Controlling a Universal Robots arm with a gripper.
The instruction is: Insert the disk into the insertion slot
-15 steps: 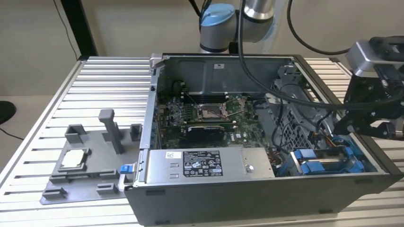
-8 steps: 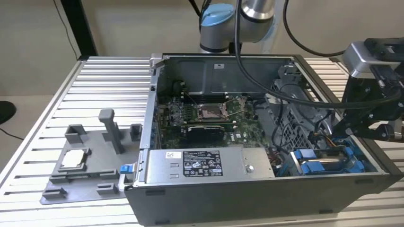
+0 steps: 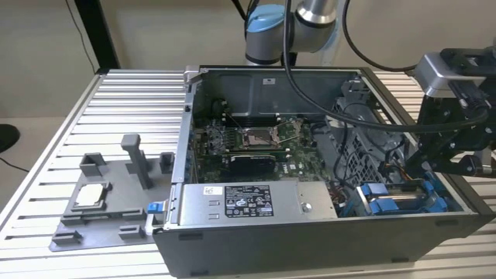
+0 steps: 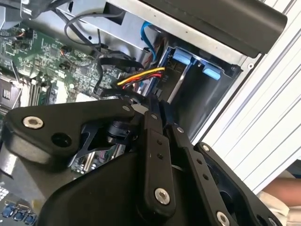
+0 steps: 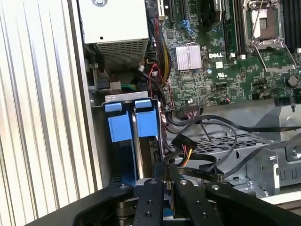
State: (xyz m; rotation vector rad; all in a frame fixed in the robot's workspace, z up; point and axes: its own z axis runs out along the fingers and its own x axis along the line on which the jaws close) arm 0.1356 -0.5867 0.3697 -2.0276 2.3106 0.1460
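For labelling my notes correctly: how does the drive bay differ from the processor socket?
The drive bay carries blue plastic tabs; the processor socket has a silver frame. The bay sits at the case wall, near the tool; the socket lies on the green board. Both are inside the open case.

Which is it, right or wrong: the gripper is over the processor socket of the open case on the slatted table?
Wrong: the gripper is over the insertion slot, not the processor socket; the first wrist view shows it. The open case and slatted table are right.
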